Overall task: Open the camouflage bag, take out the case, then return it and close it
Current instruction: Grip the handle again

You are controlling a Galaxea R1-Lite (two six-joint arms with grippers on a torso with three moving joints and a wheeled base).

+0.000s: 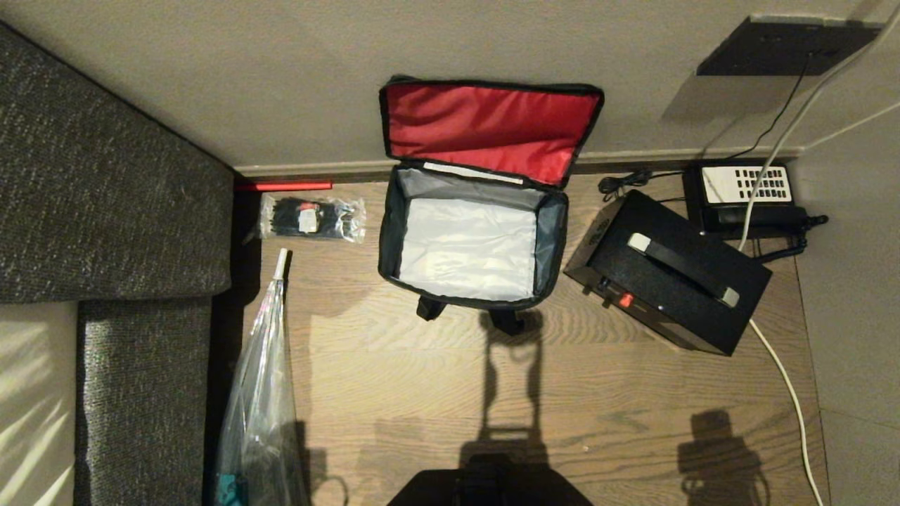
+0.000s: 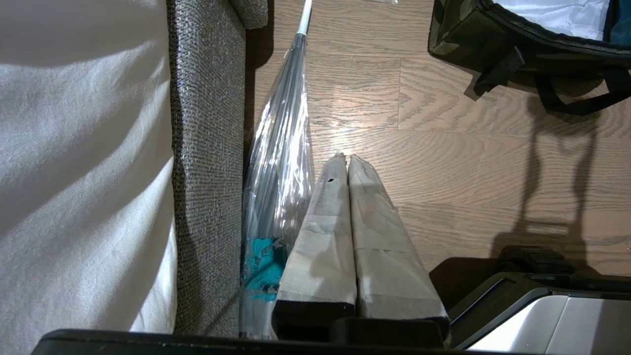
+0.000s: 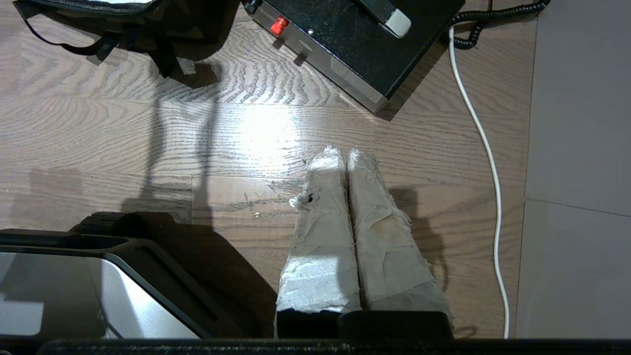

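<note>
Both grippers are wearing pale grey tape wrapped around their tapered fingers [image 2: 328,217], frayed and dirty on the right ones [image 3: 325,217], over black mounts. A black-rimmed silver base [image 3: 59,286] is showing beneath.

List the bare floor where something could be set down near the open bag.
Widest free patch: wood floor in front of the camouflage bag and the case, bordered left by the wrapped umbrella and right by the white cable. Narrow strip between bag and tie packet. Crowded: back right corner, with case, telephone and cords.
</note>
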